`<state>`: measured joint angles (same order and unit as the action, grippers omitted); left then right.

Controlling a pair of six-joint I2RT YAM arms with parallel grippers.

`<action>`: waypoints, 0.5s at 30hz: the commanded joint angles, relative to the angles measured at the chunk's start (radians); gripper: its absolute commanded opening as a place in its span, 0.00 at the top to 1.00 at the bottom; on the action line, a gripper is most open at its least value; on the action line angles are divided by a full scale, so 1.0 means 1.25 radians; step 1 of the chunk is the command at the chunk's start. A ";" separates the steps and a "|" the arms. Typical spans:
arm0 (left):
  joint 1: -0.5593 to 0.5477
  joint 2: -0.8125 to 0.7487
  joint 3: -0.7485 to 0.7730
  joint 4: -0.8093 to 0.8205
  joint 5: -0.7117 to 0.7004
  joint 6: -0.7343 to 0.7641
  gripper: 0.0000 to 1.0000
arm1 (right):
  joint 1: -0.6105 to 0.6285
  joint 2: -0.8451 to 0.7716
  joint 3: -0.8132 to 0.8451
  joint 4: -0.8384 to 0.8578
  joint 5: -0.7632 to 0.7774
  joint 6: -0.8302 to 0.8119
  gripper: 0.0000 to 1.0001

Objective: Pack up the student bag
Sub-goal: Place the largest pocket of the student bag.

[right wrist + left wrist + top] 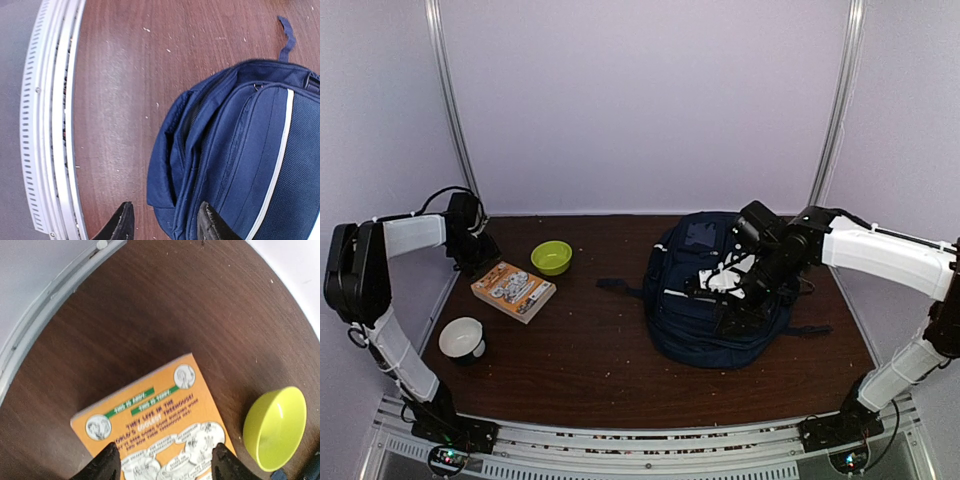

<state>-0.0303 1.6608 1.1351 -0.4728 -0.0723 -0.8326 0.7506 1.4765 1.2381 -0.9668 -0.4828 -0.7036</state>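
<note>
The student bag is a navy-blue backpack with a white stripe, lying flat at centre right. My right gripper hovers over its near part, open and empty. In the right wrist view one finger is over the bare table and the other over the bag's edge, with the gripper straddling a side fold. My left gripper is open and empty just above the far end of an orange book. In the left wrist view the book lies between its fingertips.
A lime-green bowl stands right of the book, also in the left wrist view. A white cup stands near the front left. A dark strap trails left of the bag. A metal rail lines the table's near edge.
</note>
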 commanded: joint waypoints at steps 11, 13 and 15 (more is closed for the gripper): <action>0.078 0.314 0.365 -0.151 -0.010 0.171 0.36 | 0.000 -0.042 -0.007 -0.008 -0.046 0.034 0.56; 0.078 0.338 0.379 -0.162 -0.007 0.181 0.37 | 0.000 -0.040 -0.006 -0.007 -0.051 0.036 0.57; 0.078 0.355 0.386 -0.170 0.003 0.192 0.37 | 0.000 -0.038 -0.003 -0.005 -0.052 0.038 0.57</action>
<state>0.0650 2.0655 1.5784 -0.6315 -0.0853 -0.6460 0.7506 1.4456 1.2366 -0.9764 -0.5220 -0.6731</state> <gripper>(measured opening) 0.631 0.435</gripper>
